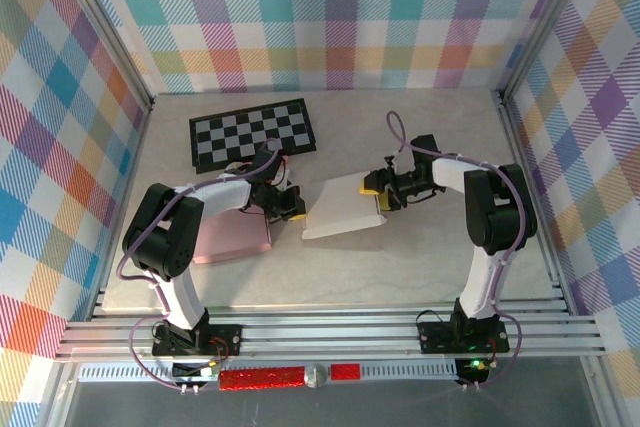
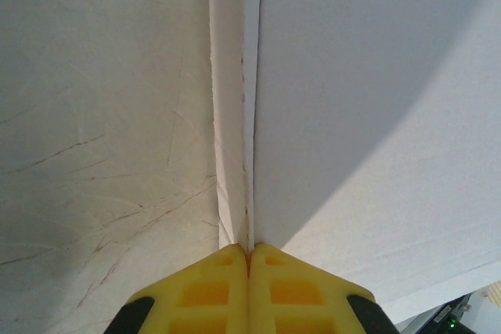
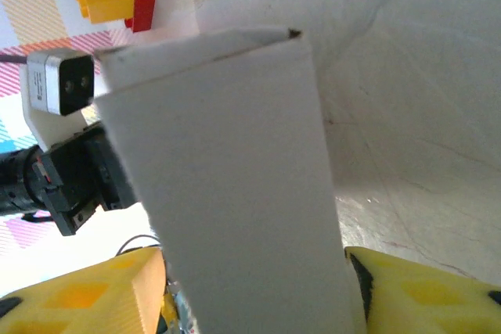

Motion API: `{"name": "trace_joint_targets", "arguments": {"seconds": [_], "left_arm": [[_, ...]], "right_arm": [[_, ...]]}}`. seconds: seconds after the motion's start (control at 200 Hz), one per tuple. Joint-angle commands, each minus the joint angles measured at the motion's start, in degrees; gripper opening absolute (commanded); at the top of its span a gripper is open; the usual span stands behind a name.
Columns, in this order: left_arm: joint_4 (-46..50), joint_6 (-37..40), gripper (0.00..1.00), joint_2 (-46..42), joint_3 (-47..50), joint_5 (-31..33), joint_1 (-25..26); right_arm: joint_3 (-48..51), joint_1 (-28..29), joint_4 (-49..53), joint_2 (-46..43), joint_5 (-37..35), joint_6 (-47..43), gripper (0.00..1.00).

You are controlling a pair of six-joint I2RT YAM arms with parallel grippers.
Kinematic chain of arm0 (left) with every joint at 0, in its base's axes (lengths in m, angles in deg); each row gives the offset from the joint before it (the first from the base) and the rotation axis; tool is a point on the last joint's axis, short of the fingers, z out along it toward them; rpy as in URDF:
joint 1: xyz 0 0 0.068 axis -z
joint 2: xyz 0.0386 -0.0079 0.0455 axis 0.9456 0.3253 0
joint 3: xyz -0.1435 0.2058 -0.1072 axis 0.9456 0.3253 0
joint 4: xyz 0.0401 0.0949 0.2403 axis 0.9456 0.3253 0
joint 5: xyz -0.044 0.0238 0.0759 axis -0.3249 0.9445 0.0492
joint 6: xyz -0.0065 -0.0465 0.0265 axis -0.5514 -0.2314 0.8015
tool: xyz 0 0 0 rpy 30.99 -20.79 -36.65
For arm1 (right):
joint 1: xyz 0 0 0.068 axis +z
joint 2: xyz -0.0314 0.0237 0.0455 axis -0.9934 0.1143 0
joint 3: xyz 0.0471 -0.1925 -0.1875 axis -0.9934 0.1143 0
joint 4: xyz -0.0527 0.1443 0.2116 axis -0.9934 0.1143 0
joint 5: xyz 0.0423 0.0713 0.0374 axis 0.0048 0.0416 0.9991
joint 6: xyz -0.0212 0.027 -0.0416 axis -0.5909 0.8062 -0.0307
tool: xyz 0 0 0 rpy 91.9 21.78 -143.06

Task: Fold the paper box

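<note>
Top external: paper box (image 1: 345, 209) on desk (image 1: 420, 257).
Left gripper (image 2: 249, 251): clenched on box edge, likely anchoring it.
Right gripper (image 3: 255, 262): straddles box's opposite end; cannot tell if grasping.

Checkerboard (image 1: 253, 133) and pink box (image 1: 232, 239) on table (image 1: 420, 257)

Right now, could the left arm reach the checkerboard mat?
Probably yes: the checkerboard mat lies just beyond the left hand with small toy blocks between. But that hand is shut on the paper box, so it must let go first.

plaid walls (image 1: 330, 17), pale marbled tabletop (image 1: 420, 257)
</note>
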Motion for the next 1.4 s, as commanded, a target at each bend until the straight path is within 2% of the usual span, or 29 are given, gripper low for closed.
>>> {"name": "trace_joint_targets", "arguments": {"seconds": [0.0, 0.245, 0.52, 0.665, 0.765, 0.87, 0.96, 1.115, 1.275, 1.345, 1.395], "left_arm": [[2.82, 0.21, 0.05, 1.74, -0.02, 3.33, -1.07], [3.09, 0.34, 0.11, 0.87, -2.43, 3.20, -1.07], [1.16, 3.15, 0.22, -4.61, -3.83, 5.26, -0.60], [-2.60, 13.35, 0.32, -10.54, -3.39, 4.41, 1.73], [-3.42, 22.66, 0.35, -14.43, -2.65, 2.58, 4.06], [-2.06, 32.25, 0.36, -17.83, -2.38, 0.48, 6.72], [4.60, 40.37, 0.39, -19.08, -4.01, 1.24, 9.57], [14.45, 52.75, 0.49, -17.50, -8.76, 6.47, 14.58], [17.72, 60.54, 0.52, -15.34, -10.65, 14.03, 18.33], [17.60, 63.05, 0.64, -14.81, -10.68, 16.16, 19.20], [17.25, 64.62, 0.67, -14.25, -10.59, 18.50, 19.87]], "right_arm": [[1.80, 0.71, -5.64, -2.46, 3.84, 5.10, 0.56], [4.32, 0.71, -8.44, -4.76, 3.69, 10.45, 0.46], [2.67, 0.61, -4.23, -4.15, 3.55, 14.14, 0.35], [2.11, 0.24, -1.68, -3.56, 4.57, 16.48, 0.32], [2.31, -0.80, -0.45, -3.87, 5.54, 19.02, 0.31], [2.21, -2.31, 2.44, -4.00, 6.72, 21.45, 0.30], [1.88, -3.63, 5.21, -3.82, 8.15, 23.64, 0.28], [0.10, -5.34, 12.08, -3.88, 10.15, 24.91, 0.27], [-1.17, -6.25, 18.87, -3.05, 12.12, 26.63, 0.25], [-1.88, -6.63, 21.81, -2.51, 12.19, 26.51, 0.25], [-2.20, -6.75, 22.95, -2.01, 12.65, 26.37, 0.25]]}}
